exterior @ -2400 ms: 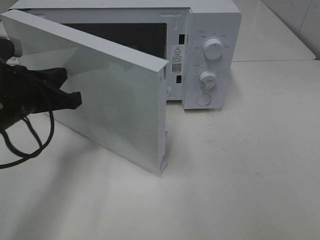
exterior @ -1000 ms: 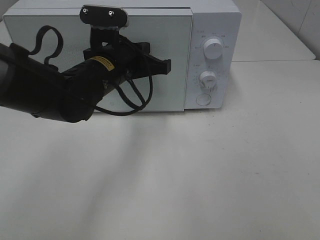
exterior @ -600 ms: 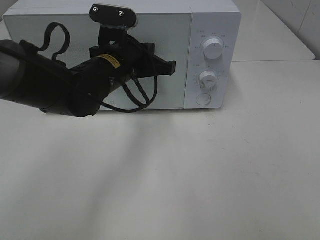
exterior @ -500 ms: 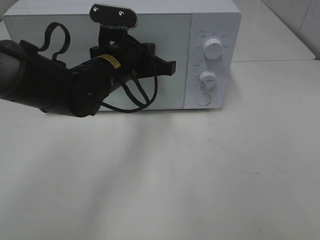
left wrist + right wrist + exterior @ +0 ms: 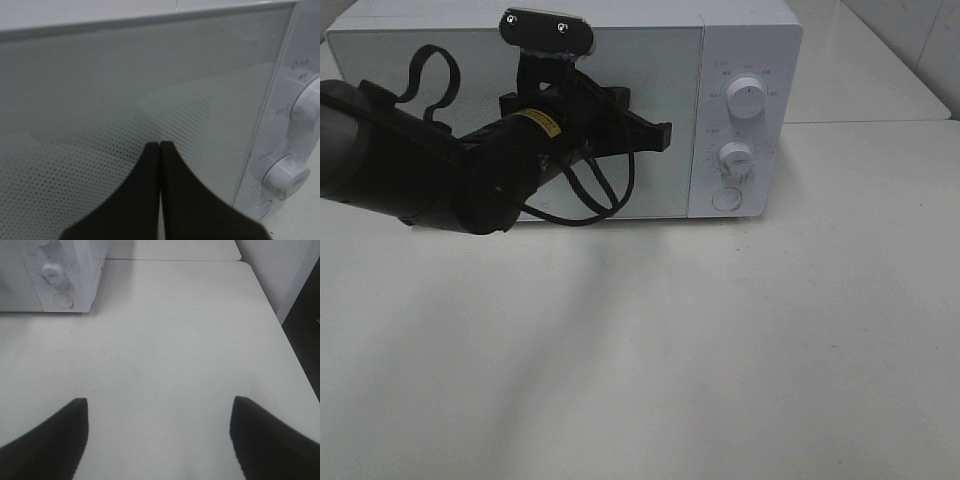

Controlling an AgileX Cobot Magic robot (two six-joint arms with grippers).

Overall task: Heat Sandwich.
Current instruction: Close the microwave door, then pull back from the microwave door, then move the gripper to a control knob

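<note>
The sandwich is out of view. The white microwave stands at the back of the table with its door shut. My left gripper is shut and empty, its tips held at the door's front near the control panel. The left wrist view shows those tips pressed together against the dotted door window. In the right wrist view my right gripper stands open with nothing between its fingers, above bare table to the right of the microwave. It does not show in the exterior view.
The control panel carries an upper knob, a lower knob and a round button. The white table spreads in front of the microwave. Its right edge drops to a dark floor.
The door stood open earlier and is shut now. My left arm swung from the left edge to the door's front. Over the last second it held still.
</note>
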